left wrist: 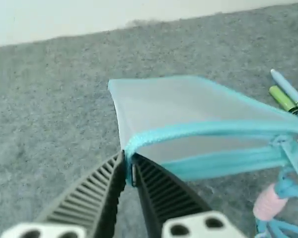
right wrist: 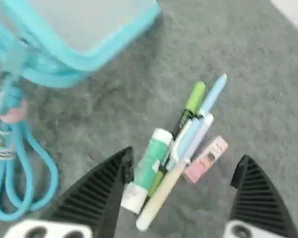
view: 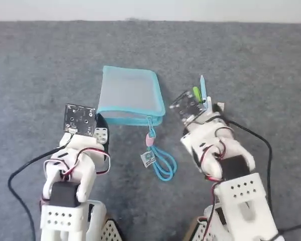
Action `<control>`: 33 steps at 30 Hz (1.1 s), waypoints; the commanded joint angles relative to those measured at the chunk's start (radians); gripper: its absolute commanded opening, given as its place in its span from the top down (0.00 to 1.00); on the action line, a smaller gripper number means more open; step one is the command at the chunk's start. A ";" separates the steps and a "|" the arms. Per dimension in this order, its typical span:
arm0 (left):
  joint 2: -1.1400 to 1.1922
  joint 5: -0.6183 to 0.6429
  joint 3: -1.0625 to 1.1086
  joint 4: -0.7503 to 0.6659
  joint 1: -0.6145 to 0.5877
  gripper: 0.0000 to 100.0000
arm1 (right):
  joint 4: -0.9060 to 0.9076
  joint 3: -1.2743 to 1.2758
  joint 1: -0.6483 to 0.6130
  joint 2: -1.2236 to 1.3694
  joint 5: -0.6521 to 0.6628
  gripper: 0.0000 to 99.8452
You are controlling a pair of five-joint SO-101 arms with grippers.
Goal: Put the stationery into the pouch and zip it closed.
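- Two grippers logged. Left gripper [left wrist: 128, 162]: jaws closed on a corner of the pouch [left wrist: 188, 106], at the end of its zip edge away from the slider [view: 150, 122].
- Right gripper [right wrist: 186, 161]: jaws spread wide and empty, hovering over the stationery [right wrist: 188, 136], one jaw to either side of the bundle.
- Stationery: pens [right wrist: 213, 91], a marker [right wrist: 194, 96], a glue stick [right wrist: 150, 168] and an eraser [right wrist: 206, 158]. They lay close together on the mat [view: 50, 60], just beside the pouch, with none inside.
- Pouch: on the mat between the two grippers, its gripped corner lifted, zip edge toward the robot, with the slider and cord [view: 163, 163] at the stationery end. Whether the mouth was fully undone could not be told.
- Step judged: readying the pouch, with it steadied and nothing loaded yet.
- Next move judged: bring the right jaws left to the slider end of the pouch and close there, leaving the stationery lying.
- Room: open mat on every side, the wall [view: 150, 10] well beyond the pouch, and the cord lying near the likely carry path.
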 commanded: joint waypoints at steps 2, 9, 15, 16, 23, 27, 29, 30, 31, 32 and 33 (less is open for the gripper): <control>0.008 0.018 -0.008 -0.040 0.000 0.99 | 0.021 -0.012 0.090 0.084 -0.031 0.69; 0.008 0.020 -0.008 -0.041 0.000 0.99 | 0.010 -0.014 0.088 0.202 -0.005 0.69; 0.008 0.021 -0.007 -0.049 0.002 0.99 | -0.096 -0.014 -0.081 0.170 -0.005 0.69; 0.008 0.021 -0.007 -0.049 0.002 0.99 | -0.127 -0.014 -0.120 0.165 -0.005 0.69; 0.008 0.021 -0.007 -0.049 0.002 0.99 | -0.360 0.015 -0.295 0.186 0.057 0.69; 0.008 0.021 -0.007 -0.051 0.002 0.99 | -0.397 0.014 -0.349 0.203 0.212 0.69; 0.008 0.021 -0.007 -0.052 0.002 0.99 | -0.423 0.009 -0.387 0.216 0.230 0.69; 0.008 0.021 -0.007 -0.052 0.002 0.99 | -0.447 0.009 -0.400 0.223 0.229 0.69; 0.008 0.021 -0.007 -0.051 0.002 0.99 | -0.469 0.009 -0.403 0.231 0.226 0.69; 0.008 0.021 -0.007 -0.048 0.002 0.99 | -0.484 0.008 -0.401 0.239 0.227 0.69; 0.008 0.021 -0.007 -0.048 0.002 0.99 | -0.490 0.008 -0.395 0.242 0.229 0.69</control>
